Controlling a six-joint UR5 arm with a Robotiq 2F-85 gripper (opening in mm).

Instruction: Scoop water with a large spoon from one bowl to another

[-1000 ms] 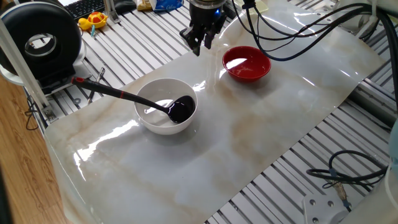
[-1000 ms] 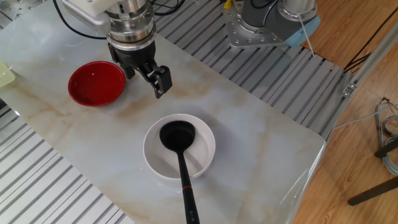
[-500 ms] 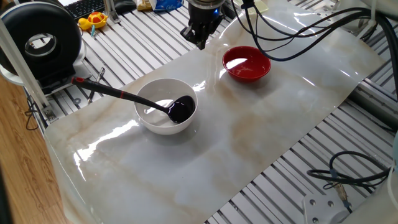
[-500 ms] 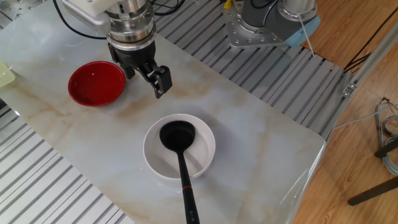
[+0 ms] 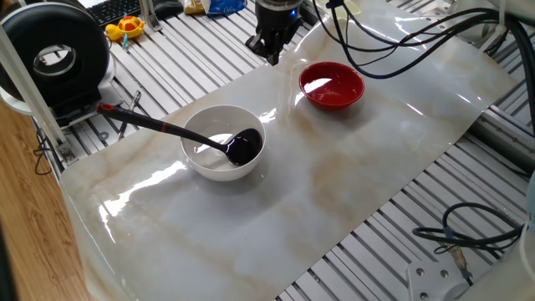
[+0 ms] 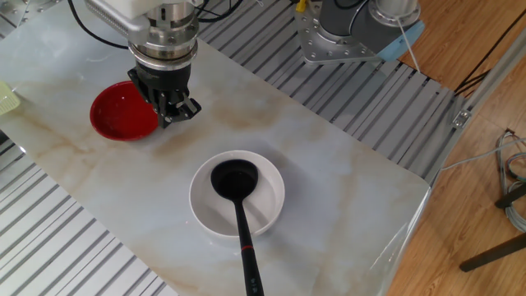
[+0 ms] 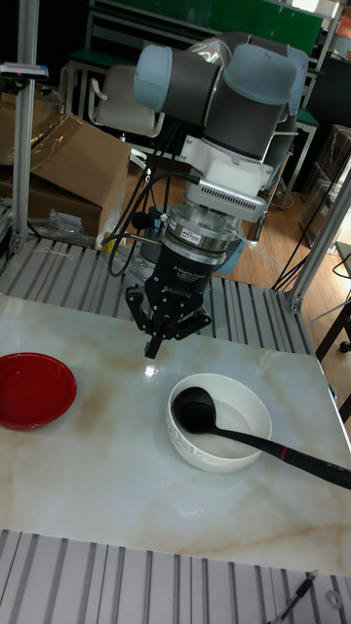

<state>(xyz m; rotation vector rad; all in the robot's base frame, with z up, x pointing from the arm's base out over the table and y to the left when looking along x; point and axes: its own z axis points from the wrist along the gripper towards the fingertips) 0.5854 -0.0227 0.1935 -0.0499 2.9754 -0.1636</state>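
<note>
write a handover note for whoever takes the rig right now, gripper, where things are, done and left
Gripper: shut, holding nothing, hanging above the marble-look tabletop between the two bowls.
Black ladle with red-tipped handle: scoop resting in the larger white glossy bowl, handle leaning over the rim. Nothing grips it.
Smaller red glossy bowl: beside the white one, apart from it. Whether it holds water cannot be told.
Done: no sign of a scoop.
Left: grasp the ladle handle, scoop, pour into the red bowl.

A robotics lab, apparently: a grey-and-blue jointed robot arm [image 7: 229, 93] mounted over a ribbed aluminium workbench [image 5: 393, 242], brown cardboard boxes [image 7: 58, 166] behind.
</note>
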